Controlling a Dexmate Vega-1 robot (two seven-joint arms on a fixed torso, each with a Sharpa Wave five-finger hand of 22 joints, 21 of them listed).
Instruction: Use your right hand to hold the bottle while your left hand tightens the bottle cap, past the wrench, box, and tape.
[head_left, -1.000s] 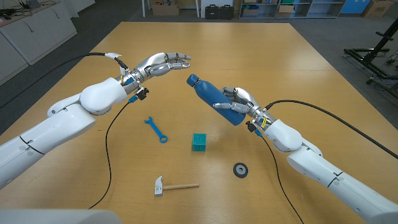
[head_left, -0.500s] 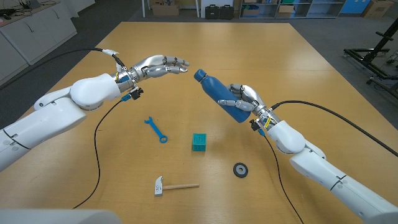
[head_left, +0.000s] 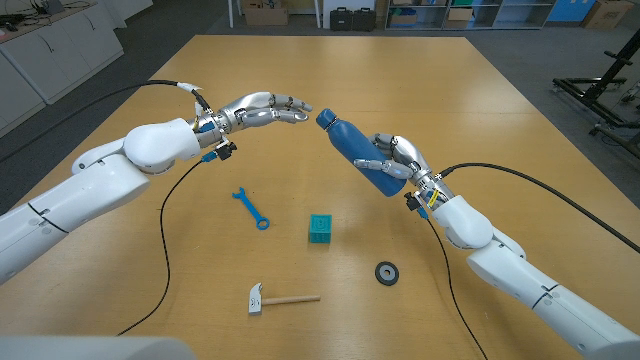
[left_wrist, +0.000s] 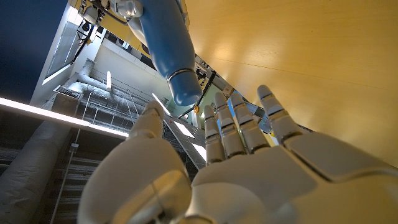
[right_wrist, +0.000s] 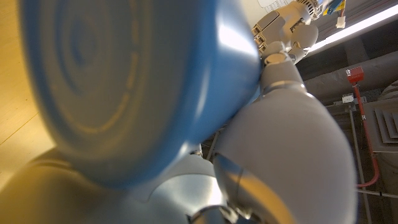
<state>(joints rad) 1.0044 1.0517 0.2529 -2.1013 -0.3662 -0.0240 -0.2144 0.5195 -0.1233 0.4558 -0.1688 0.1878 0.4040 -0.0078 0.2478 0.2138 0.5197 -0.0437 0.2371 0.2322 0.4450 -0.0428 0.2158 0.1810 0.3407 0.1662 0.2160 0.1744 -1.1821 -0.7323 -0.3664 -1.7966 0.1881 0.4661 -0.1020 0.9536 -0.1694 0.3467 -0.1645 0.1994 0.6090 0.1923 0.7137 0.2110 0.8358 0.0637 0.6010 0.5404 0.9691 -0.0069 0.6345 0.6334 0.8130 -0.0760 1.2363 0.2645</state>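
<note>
Glossy white arm shells; silver metallic left hand (head_left: 262, 107) and right hand (head_left: 397, 160); black cables looping from wrists, small blue and yellow wrist fittings.

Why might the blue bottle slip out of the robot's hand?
The blue bottle looks smooth and rounded, so it's probably slippery. The right hand holds it tilted in the air, so it might slide. If dropped, it would likely roll.
</note>
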